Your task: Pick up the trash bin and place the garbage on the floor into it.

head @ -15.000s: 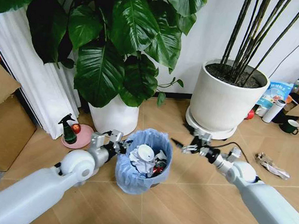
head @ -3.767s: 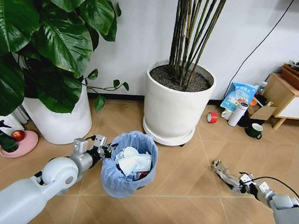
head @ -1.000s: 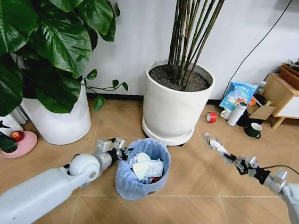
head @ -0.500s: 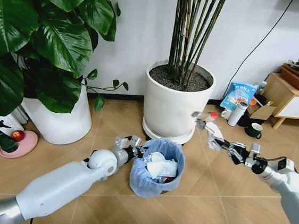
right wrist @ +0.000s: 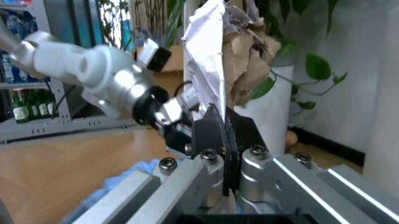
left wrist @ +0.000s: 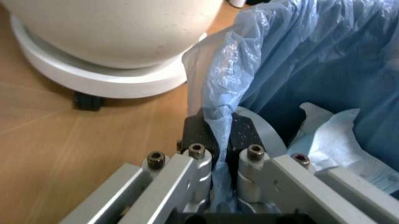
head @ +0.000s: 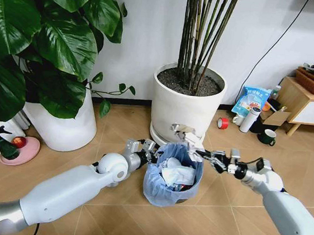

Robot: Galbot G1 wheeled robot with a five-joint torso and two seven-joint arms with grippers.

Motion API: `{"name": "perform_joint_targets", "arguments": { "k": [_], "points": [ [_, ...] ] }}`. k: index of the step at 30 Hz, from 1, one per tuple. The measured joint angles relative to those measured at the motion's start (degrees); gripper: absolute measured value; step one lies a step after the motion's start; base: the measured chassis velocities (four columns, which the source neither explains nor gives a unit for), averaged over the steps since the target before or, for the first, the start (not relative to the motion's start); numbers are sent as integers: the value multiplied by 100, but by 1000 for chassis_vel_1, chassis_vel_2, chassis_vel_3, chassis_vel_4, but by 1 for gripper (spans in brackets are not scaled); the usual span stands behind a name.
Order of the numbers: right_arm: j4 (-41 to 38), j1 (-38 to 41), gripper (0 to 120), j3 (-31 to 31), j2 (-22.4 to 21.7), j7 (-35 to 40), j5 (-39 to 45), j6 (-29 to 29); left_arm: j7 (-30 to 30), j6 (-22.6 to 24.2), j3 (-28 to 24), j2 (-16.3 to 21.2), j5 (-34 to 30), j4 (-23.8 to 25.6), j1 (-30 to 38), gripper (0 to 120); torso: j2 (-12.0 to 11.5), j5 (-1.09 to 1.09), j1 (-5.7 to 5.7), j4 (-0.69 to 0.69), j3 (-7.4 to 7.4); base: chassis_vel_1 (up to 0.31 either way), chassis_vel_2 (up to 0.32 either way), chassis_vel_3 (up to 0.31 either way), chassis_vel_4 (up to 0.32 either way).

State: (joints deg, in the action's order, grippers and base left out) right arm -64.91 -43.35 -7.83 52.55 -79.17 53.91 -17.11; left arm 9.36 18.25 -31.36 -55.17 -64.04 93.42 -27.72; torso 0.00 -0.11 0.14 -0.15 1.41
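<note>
Holding a crumpled wrapper (head: 186, 136) tight between its fingers, the right claw (head: 206, 154) hangs just over the far rim of the trash bin (head: 170, 191). The wrapper sticks up and out past the claw, near the big white plant pot (head: 187, 110). The left claw (head: 152, 151) is pinched shut on the bin's blue bag (left wrist: 219, 107) at the rim, holding the bin up beside the pot. White paper and other garbage (head: 177, 174) already lie inside the bin.

What could go wrong? The wrapper looks to be over the rim's edge, not the middle. If the claw lets go here, it may slide down the outside onto the floor (head: 218, 225). The left claw also grips thin bag plastic, so the bag could slip or tear and the bin could drop.

Half a second ago, the wrapper was off to the right, well apart from the bin. Now the bin sits further right and the wrapper has come in above its rim.
</note>
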Motion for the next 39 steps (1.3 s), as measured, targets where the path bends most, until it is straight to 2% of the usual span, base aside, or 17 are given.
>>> {"name": "perform_joint_targets", "arguments": {
  "k": [5, 12, 13, 14, 16, 19, 21, 24, 25, 28, 29, 31, 34, 35, 36, 38, 39],
  "points": [
    [44, 105, 3, 136, 14, 163, -262, 7, 19, 8, 7, 15, -17, 63, 2, 0, 0, -1, 0, 1, 0, 0, 0, 0, 0],
    [-51, -39, 30, 73, -91, 115, -358, 35, 31, 15, 75, 100, -14, 78, -18, 0, 0, -1, 0, 0, -1, 0, 0, 0, 0],
    [-51, -39, 30, 73, -91, 115, -358, 35, 31, 15, 75, 100, -14, 78, -18, 0, 0, -1, 0, 0, -1, 0, 0, 0, 0],
    [-56, -78, 38, 43, -105, 75, -388, 34, 34, 20, 80, 104, -14, 78, -13, 0, 0, 0, 0, 0, -1, 0, 0, 0, 0],
    [-59, -91, 41, 26, -111, 58, -395, 34, 35, 21, 85, 106, -12, 74, -8, 0, 0, 0, 0, 0, 0, 0, 0, 0, 0],
    [-92, -133, 56, -20, -146, 17, -400, 31, 49, 25, 96, 118, 1, 31, 9, 0, 0, 0, 0, 0, 0, 0, 0, 0, 0],
    [-106, -140, 60, -38, -154, 13, -397, 29, 52, 27, 101, 127, 2, 22, 15, 0, 0, 0, 0, 0, -1, 0, 0, 0, 0],
    [-173, -174, 73, -161, -176, 64, -345, 13, 71, 33, 119, 157, 3, 12, 24, 0, 0, 0, 0, 0, -1, 0, 0, 0, 0],
    [-173, -174, 73, -161, -176, 64, -345, 13, 71, 33, 119, 157, 3, 12, 24, 0, 0, 0, 0, 0, -1, 0, 0, 0, 0],
    [-219, -321, 90, -529, -178, 775, -310, -119, 93, 36, 260, 268, 38, 44, -110, 0, 0, -1, 0, 1, -1, 0, 0, 0, 0],
    [-227, -455, 93, -738, -179, 1178, -306, -158, 94, 36, 365, 351, 59, 80, -217, 0, 0, -2, 0, 1, -1, 0, 0, 0, 0],
    [-235, -557, 97, -881, -184, 1419, -308, -168, 94, 38, 449, 407, 80, 101, -287, 0, 0, -1, 0, 2, -1, 0, 0, 0, 0],
    [-393, -1302, 100, -1785, -215, 2698, -363, -138, 55, 38, 1206, 876, 247, 278, -895, 0, 0, 0, 0, -1, -1, 0, 0, 0, 0],
    [-393, -1302, 100, -1785, -215, 2698, -363, -138, 55, 38, 1206, 876, 247, 278, -895, 0, 0, 0, 0, -1, -1, 0, 0, 0, 0],
    [-474, -1556, 100, -2061, -224, 3079, -473, -113, 16, 37, 1468, 1037, 309, 348, -1120, 0, 0, -2, -1, -2, -1, 0, 0, 0, 0],
    [-689, -2081, 100, -2589, -228, 3748, -703, -80, -88, 16, 2340, 1441, 509, 547, -1849, 0, 1, -1, -1, -1, -2, 0, 0, 0, 0],
    [-689, -2081, 100, -2589, -228, 3748, -703, -80, -88, 16, 2340, 1441, 509, 547, -1849, 0, 1, -1, -1, -1, -2, 0, 0, 0, 0]
  ]
}}
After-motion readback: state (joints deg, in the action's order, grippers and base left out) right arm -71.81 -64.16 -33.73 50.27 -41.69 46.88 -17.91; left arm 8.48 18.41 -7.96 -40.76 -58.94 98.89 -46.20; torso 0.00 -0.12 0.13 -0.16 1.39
